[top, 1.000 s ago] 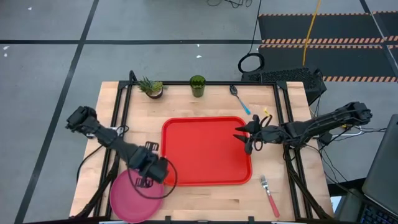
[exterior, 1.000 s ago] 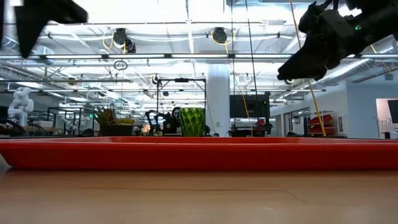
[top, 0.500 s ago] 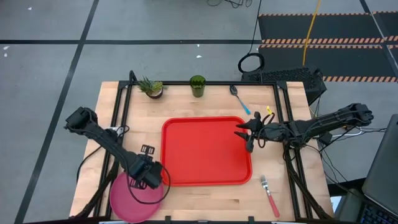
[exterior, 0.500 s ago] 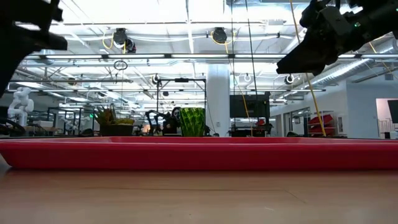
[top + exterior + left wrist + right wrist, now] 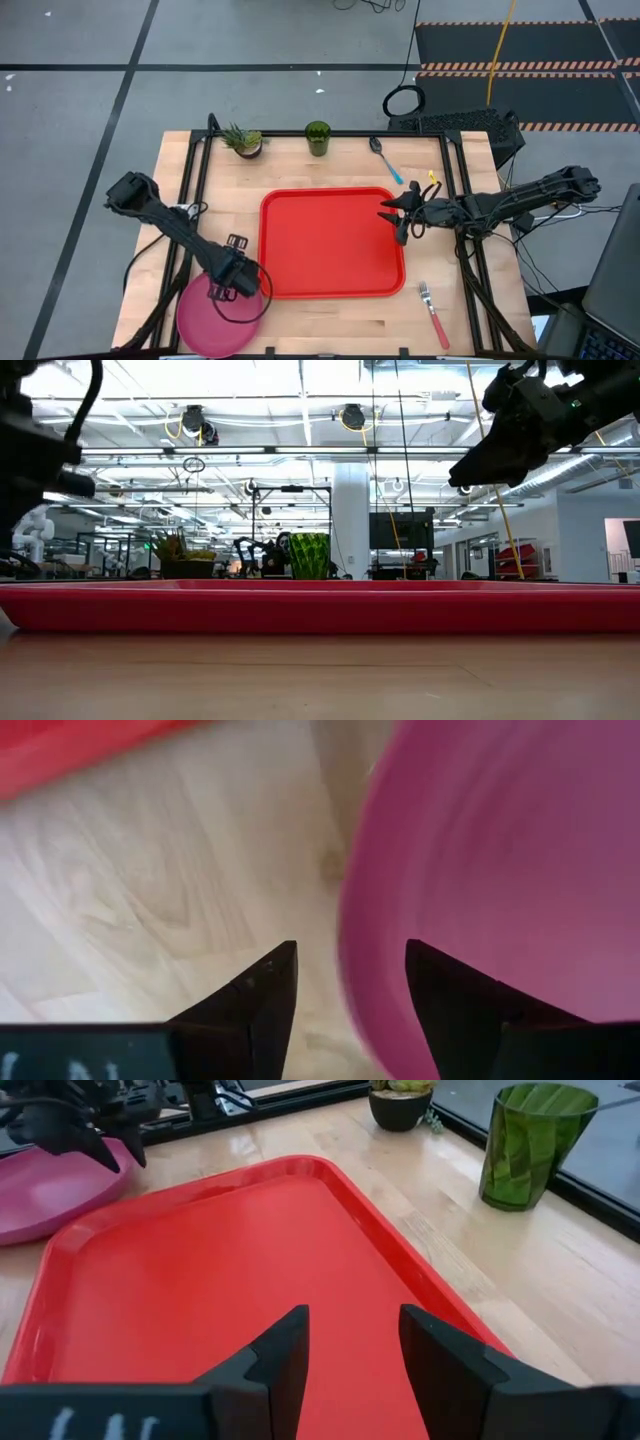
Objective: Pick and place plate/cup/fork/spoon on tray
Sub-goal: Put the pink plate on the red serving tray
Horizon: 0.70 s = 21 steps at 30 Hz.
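Since a second ago: left gripper [image 5: 222, 291] has drawn back off the tray's near-left corner and come down over the far edge of the plate; right gripper [image 5: 395, 222] has hardly shifted; nothing on the surface has changed place.
Left gripper: spread apart, holding nothing; in the left wrist view one finger [image 5: 262, 992] is over bare wood and the other finger [image 5: 450, 995] over the plate [image 5: 500, 860], so the rim lies between them. Whether the fingers touch the plate cannot be told.
Right gripper: parted and empty, hanging over the right edge of the tray [image 5: 330, 243]; the right wrist view looks past its fingers [image 5: 285, 1350] across the red tray floor.
Plate: pink-magenta [image 5: 215, 322], flat on the surface [image 5: 330, 165] at the near-left corner, just left of and nearer than the tray, apart from the tray rim.
Tray: red, in the middle of the surface, nothing lying in it.
Cup: dark green [image 5: 318, 138], upright at the far edge, beyond the tray; also seen in the low view [image 5: 309, 556] behind the tray's rim [image 5: 320, 605].
Spoon: blue handle [image 5: 385, 160], far right, just beyond the tray's far-right corner.
Fork: pink-red handle [image 5: 434, 313], near right, just right of the tray.
Potted plant: [image 5: 243, 141] at the far edge, left of the cup.
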{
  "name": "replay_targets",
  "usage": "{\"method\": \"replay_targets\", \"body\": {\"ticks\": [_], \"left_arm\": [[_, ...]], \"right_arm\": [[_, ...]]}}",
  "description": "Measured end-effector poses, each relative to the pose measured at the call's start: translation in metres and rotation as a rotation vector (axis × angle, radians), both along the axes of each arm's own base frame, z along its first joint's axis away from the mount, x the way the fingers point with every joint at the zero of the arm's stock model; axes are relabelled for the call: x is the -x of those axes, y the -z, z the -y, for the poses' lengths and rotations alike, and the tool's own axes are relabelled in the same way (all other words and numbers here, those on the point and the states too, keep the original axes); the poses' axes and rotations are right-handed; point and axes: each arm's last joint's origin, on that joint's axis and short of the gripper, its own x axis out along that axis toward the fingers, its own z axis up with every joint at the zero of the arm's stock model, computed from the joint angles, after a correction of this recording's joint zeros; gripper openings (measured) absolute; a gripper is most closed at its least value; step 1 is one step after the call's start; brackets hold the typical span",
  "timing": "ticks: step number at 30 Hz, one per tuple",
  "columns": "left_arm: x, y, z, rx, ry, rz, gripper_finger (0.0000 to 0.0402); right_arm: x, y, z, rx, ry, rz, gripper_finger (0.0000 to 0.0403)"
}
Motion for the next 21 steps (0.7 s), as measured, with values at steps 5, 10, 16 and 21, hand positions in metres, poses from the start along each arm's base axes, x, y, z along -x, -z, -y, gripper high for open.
{"method": "replay_targets", "body": {"ticks": [5, 10, 16, 21], "left_arm": [[0.002, 0.007, -0.009, 0.002, -0.016, -0.038, 0.0153], [0.001, 0.009, -0.016, 0.09, -0.026, -0.102, 0.0029], [-0.003, 0.008, -0.02, 0.164, -0.036, -0.128, 0.0008], [-0.003, 0.008, -0.024, 0.199, -0.033, -0.151, 0.0008]], "right_arm": [[0.0, 0.0, 0.0, -0.002, 0.001, 0.001, 0.0148], [0.0, 0.0, 0.0, -0.001, 0.001, 0.001, 0.0148], [0.0, 0.0, 0.0, 0.002, 0.002, -0.002, 0.0148], [0.0, 0.0, 0.0, 0.003, 0.003, -0.001, 0.0148]]}}
